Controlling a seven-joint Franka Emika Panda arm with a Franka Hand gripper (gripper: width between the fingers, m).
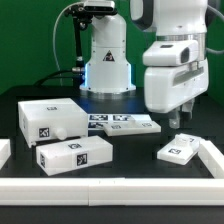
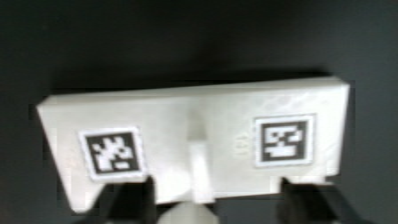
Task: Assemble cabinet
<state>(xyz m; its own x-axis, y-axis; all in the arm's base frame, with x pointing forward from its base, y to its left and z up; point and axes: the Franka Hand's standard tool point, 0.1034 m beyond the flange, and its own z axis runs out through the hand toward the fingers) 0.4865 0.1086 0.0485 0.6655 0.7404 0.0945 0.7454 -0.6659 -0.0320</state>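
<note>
The arm (image 1: 170, 55) fills the exterior view's upper right. The cabinet (image 1: 45, 118) sits on the counter (image 1: 130, 150) at middle left. A tagged panel (image 1: 180, 150) lies lower right, below the claw (image 2: 212, 198), whose fingers stand apart.

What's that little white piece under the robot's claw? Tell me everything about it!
The little white piece looks like plastic, flat and blocky. Two square black-and-white tags sit on top, with a raised handle between them. It lies flat on the black table, near a white rail. The gripper hangs above it, jaws apart, not touching.
</note>
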